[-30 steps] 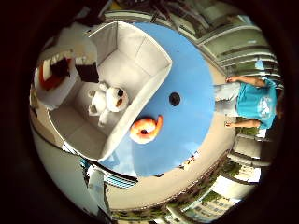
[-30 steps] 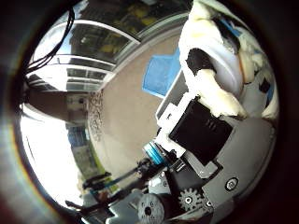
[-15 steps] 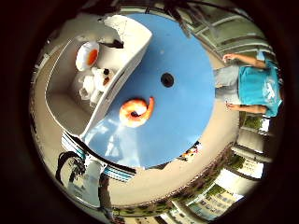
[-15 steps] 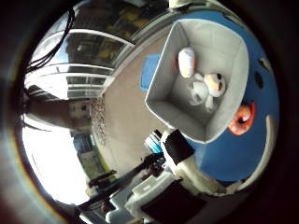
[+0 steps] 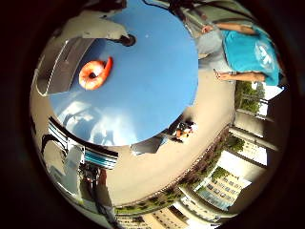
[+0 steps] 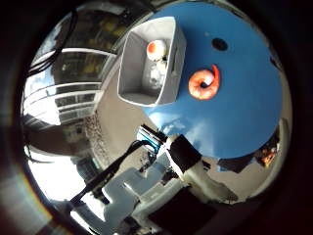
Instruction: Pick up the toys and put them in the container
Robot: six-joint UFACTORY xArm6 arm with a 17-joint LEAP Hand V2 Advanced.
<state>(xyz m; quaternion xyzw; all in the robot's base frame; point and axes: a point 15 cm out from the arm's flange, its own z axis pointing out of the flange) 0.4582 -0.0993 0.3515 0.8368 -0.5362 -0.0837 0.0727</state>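
On the blue table (image 6: 244, 117) one shrimp toy (image 6: 204, 84) remained beside the bin (image 6: 134, 63); hand (image 6: 161, 186) state unclear; next: descend, grasp.

Both palm views high above table (image 5: 143, 86)

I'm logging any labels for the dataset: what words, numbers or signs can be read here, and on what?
None can be read: the grey container, the orange shrimp toy, the toys inside the container and the blue round table show no legible print.
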